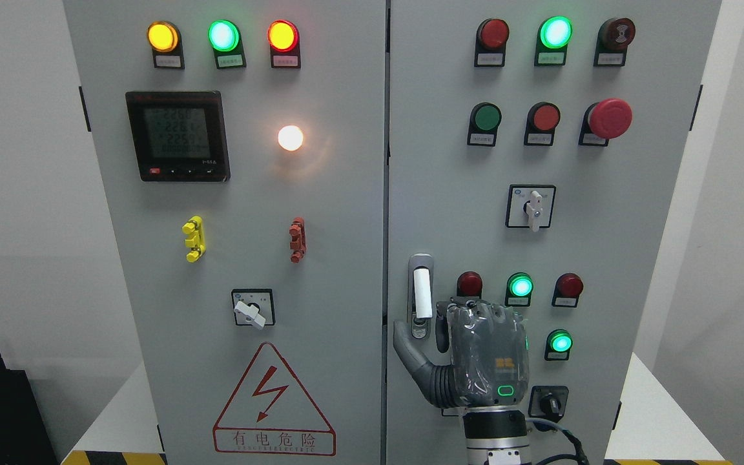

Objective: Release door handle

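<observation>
**Grey cabinet, hand just beside its door handle**

White walls frame a grey two-door cabinet (320, 213) that fills the head view. Low on the right door, next to the centre seam, sits the handle (421, 294), an upright white lever in a silver recess. One robot hand (469, 352) rises from the bottom edge right of the middle, so it reads as the right hand. Its back faces the camera. The fingers (482, 314) are curled at the knuckles, just right of the handle. The thumb (411, 358) sticks out to the left, under the handle's lower end. Nothing seems to be held, but whether any fingertip touches the handle cannot be told from behind. The left hand is not in view.

Judging by this, the release does not look done yet; the hand is still closed and at work by the handle.

Both doors look closed. Around the hand the door is crowded: a red lamp (469, 284) and a green lamp (520, 286) just above the knuckles, another green lamp (560, 343) to the right, and a black knob (548, 403) beside the wrist. Open room lies toward the camera, away from the panel.
</observation>
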Controlling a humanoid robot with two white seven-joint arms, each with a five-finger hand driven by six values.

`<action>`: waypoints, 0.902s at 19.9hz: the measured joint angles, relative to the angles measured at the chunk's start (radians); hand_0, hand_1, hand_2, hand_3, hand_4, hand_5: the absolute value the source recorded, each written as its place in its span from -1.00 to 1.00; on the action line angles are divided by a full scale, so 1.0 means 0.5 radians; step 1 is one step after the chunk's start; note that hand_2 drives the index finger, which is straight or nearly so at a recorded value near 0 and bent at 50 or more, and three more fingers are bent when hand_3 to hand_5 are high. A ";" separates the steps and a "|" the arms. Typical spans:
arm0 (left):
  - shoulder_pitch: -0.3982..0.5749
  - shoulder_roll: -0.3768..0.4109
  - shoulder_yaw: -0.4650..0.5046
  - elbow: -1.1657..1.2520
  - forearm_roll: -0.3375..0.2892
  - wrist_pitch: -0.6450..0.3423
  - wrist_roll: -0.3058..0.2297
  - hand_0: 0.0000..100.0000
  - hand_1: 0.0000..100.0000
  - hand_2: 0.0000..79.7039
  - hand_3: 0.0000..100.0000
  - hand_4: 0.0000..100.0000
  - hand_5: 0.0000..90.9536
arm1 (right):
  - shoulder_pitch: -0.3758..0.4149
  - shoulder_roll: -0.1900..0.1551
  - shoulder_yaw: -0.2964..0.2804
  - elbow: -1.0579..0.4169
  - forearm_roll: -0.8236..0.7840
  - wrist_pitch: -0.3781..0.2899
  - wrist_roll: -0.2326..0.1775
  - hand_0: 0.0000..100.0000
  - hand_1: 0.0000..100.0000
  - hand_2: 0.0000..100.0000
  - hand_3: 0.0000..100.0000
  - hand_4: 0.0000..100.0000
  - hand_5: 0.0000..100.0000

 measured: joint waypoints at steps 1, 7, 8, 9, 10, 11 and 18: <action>0.000 0.000 0.000 0.000 0.000 0.000 0.000 -0.76 -0.22 -1.00 -1.00 -1.00 -1.00 | -0.004 0.000 0.000 0.005 0.000 0.000 0.000 -0.38 -0.21 1.00 1.00 1.00 0.96; 0.000 0.000 0.000 0.000 0.000 0.000 -0.002 -0.76 -0.22 -1.00 -1.00 -1.00 -1.00 | -0.017 0.000 -0.005 0.027 0.001 0.010 0.001 -0.20 -0.12 1.00 1.00 1.00 0.96; 0.000 0.000 0.000 0.000 0.000 0.000 -0.002 -0.76 -0.22 -1.00 -1.00 -1.00 -1.00 | -0.018 0.000 -0.006 0.030 0.001 0.010 0.001 -0.17 -0.13 1.00 1.00 1.00 0.96; 0.000 0.000 0.000 0.000 0.000 0.000 -0.002 -0.76 -0.22 -1.00 -1.00 -1.00 -1.00 | -0.018 0.000 -0.007 0.032 0.001 0.011 0.001 -0.15 -0.13 1.00 1.00 1.00 0.96; 0.000 0.000 0.000 0.000 0.000 0.000 -0.002 -0.76 -0.22 -1.00 -1.00 -1.00 -1.00 | -0.019 -0.001 -0.008 0.034 0.001 0.012 0.001 -0.14 -0.13 1.00 1.00 1.00 0.96; 0.000 0.000 0.000 0.000 0.000 0.000 -0.002 -0.76 -0.22 -1.00 -1.00 -1.00 -1.00 | -0.019 -0.001 -0.009 0.036 0.001 0.012 0.001 -0.13 -0.14 1.00 1.00 1.00 0.96; 0.000 0.000 0.000 0.000 0.000 0.000 -0.006 -0.76 -0.22 -1.00 -1.00 -1.00 -1.00 | -0.019 -0.001 -0.014 0.044 0.001 0.015 0.001 -0.07 -0.16 1.00 1.00 1.00 0.96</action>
